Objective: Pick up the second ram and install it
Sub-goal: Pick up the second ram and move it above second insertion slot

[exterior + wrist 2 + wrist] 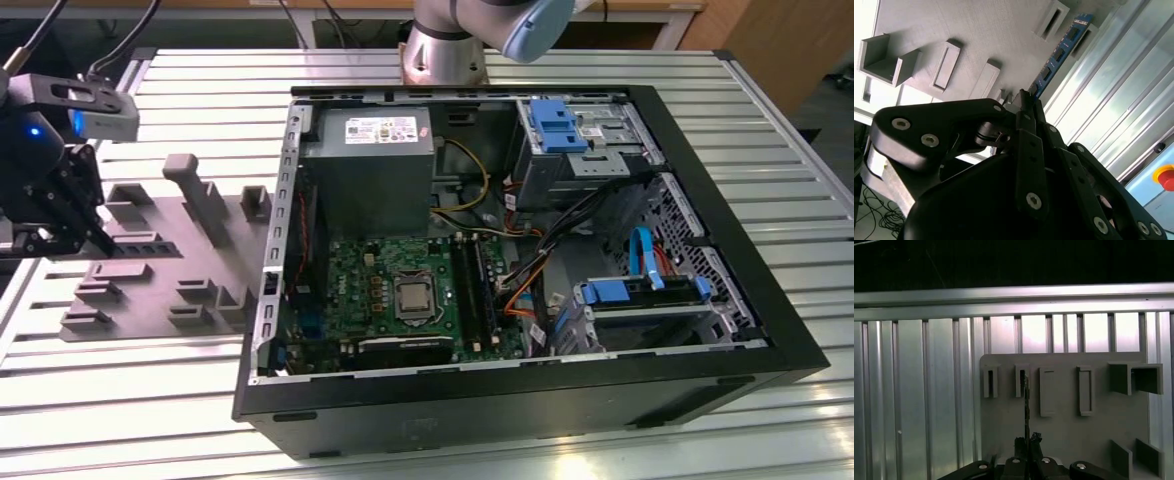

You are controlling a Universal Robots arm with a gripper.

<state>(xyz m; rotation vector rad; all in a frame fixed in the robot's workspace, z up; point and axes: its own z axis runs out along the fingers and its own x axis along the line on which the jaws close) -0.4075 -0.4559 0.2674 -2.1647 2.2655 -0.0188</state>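
Gripper (64, 238) sits at the exterior view's left, over the grey fixture (200, 290) on the slatted metal table (134, 400).

Jaws are clamped on the second ram (1059, 50), pinching one end. The stick runs straight out past the fingertips (1026, 107). In the second wrist view its face shows blue with dark chips; in the first wrist view it is edge-on.

The far end from the jaws reaches the fixture's row of narrow pockets (1021, 382). Can't tell if it's seated in one or just clear of it.

Right of the jaws and well apart is the open PC case (534, 405). Inside it are the power supply (367, 165), the green motherboard (380, 265) with its CPU (414, 297), and the long black memory slots (470, 290) just beyond the CPU. Orange and black cables (534, 265) and blue drive brackets (641, 290) lie farthest from the jaws.
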